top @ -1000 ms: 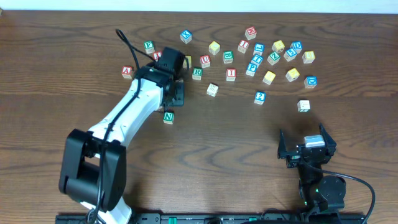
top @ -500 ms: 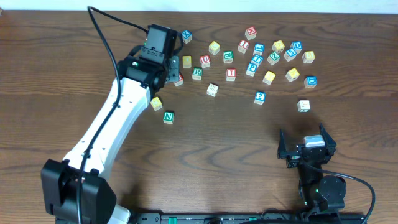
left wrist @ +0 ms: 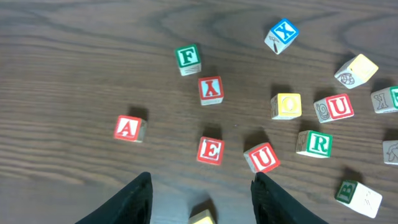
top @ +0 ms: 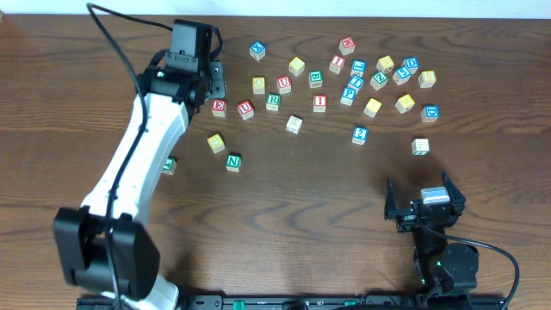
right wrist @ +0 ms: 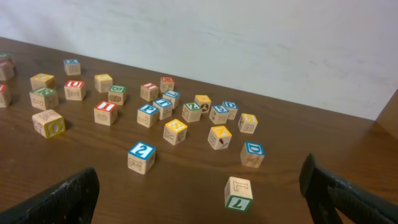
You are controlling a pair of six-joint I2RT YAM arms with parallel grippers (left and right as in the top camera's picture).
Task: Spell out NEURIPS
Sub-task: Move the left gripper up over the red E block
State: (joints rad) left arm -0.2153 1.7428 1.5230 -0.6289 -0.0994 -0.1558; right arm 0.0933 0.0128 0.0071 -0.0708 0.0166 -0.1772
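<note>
The left gripper [left wrist: 202, 186] hovers with jaws partly apart and empty, the red E block [left wrist: 210, 150] lying on the table just ahead between them, beside the red U block [left wrist: 262, 157], well apart from the wide-open right gripper [top: 423, 202].

Roughly thirty small wooden alphabet cubes [top: 294, 124] (some hidden under an arm), two robot arms [top: 142, 151], one dark wooden table [top: 301, 224]
</note>
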